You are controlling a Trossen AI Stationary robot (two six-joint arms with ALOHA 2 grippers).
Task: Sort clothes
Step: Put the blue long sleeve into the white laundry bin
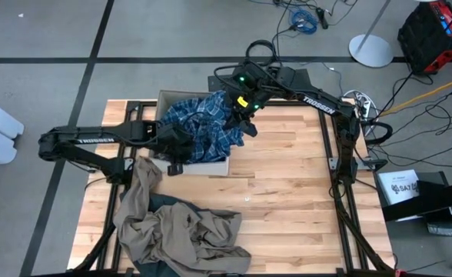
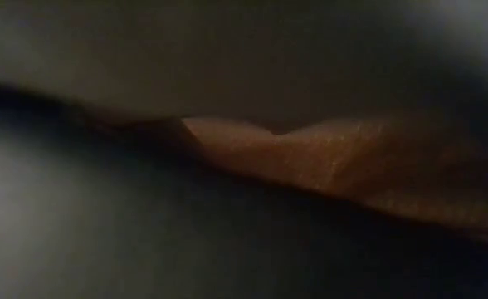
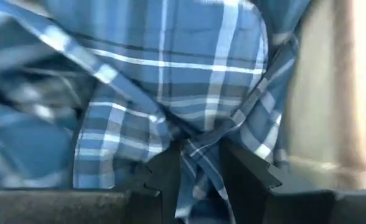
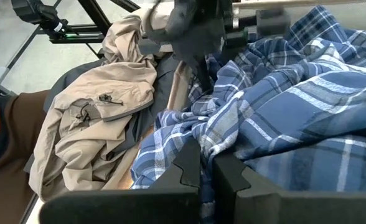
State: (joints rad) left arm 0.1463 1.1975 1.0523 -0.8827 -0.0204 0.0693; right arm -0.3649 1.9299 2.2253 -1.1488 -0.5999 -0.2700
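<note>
A blue-and-white plaid shirt (image 1: 207,127) lies bunched in and over the beige cardboard box (image 1: 167,101) at the table's far side. My left gripper (image 1: 180,150) is at the shirt's left near part, partly open. My right gripper (image 1: 243,121) is at the shirt's right part, shut on it (image 4: 213,171). A khaki-tan garment (image 1: 176,227) lies crumpled on the table's near left, over a dark grey one (image 1: 181,205). The khaki garment also shows in the right wrist view (image 4: 96,106). White clothes are out of view. My left gripper is partly open around a gathered fold of the plaid shirt (image 3: 198,152). The cloth bunches up right beyond the fingertips, next to the box wall (image 3: 320,93). My right gripper pinches a bunched fold of the plaid shirt (image 4: 211,140) between its two fingers (image 4: 189,165). It comes from the table's right side. The cloth beyond the fingers rests on the box, slack.
The low view is covered by something dark and close; only a tan strip (image 2: 327,158) shows. Bare wooden table top (image 1: 287,192) lies to the right and near side of the box. Black frame rails (image 1: 341,177) run along the table's edges.
</note>
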